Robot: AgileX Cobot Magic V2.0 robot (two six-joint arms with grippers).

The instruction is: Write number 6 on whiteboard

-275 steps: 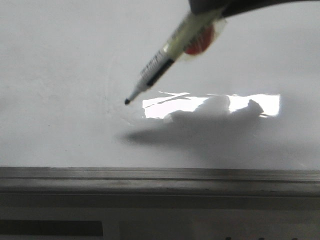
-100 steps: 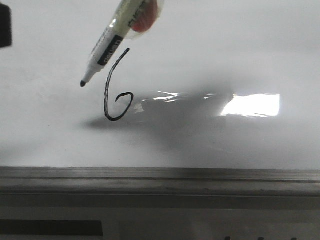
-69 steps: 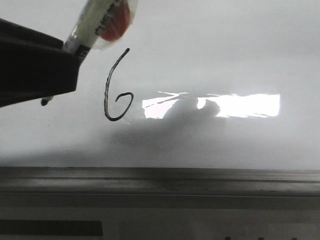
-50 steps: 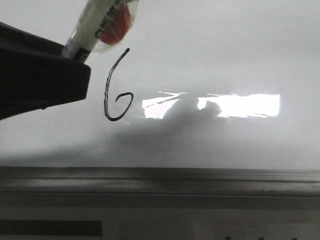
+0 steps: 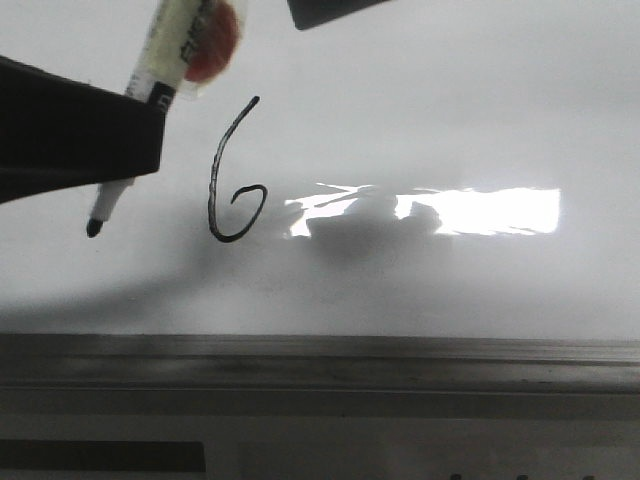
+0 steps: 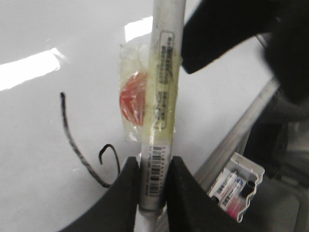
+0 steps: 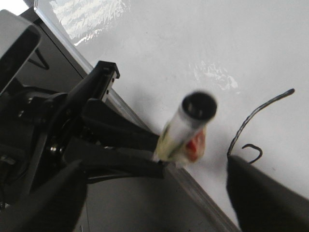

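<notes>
Clearly the left gripper [image 6: 153,193] clamps the light, rigid, slick marker [image 6: 161,96] low on its barrel; right gripper [image 7: 154,198] spread empty. The number 6 [image 5: 232,175] sits at the marker tip's three o'clock on the whiteboard [image 5: 450,100].

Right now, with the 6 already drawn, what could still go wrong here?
The marker is uncapped, and its tip sits low beside the number 6; I cannot tell if it touches the whiteboard. A small dip could leave a stray mark.

The left gripper pinches the barrel between two fingers; if it slips, the marker could drop and smear the digit.
</notes>
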